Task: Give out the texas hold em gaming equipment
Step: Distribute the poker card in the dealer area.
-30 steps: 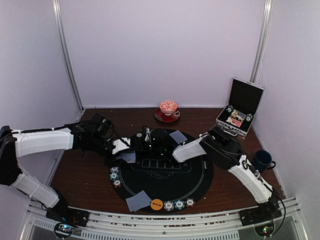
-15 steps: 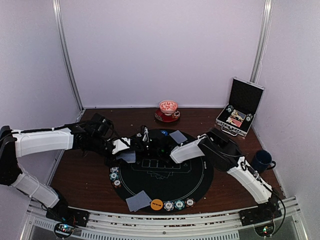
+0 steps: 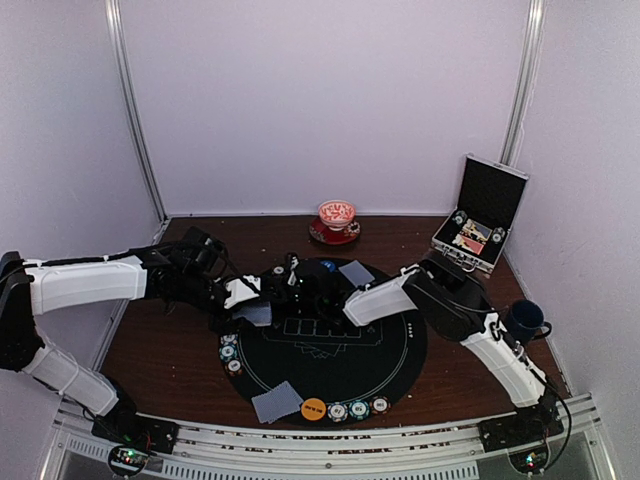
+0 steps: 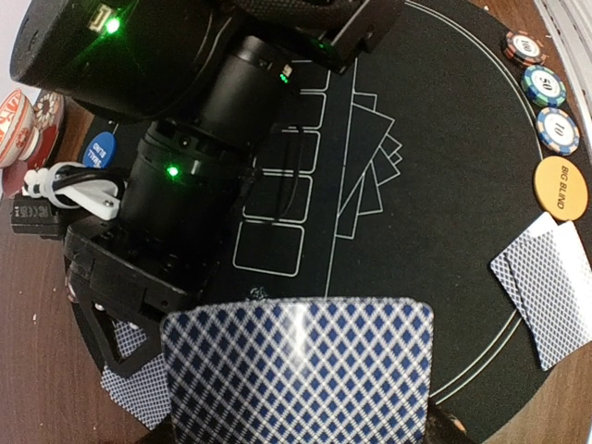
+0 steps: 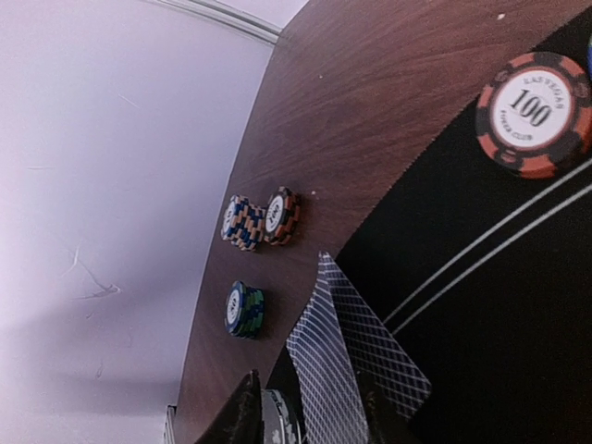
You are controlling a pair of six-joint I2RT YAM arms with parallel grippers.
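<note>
Stretched in low from the left across the counter, left gripper clamped on a playing card above the left rim of the round mat, nose to nose with the elbow-bent right gripper, fingers astride a second card, grip impossible to tell.

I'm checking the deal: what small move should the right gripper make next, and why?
Probably lift the right gripper straight up. Its fingers stand apart astride two overlapping blue-patterned playing cards that lie flat at the edge of the round black mat, so these look already dealt.
</note>
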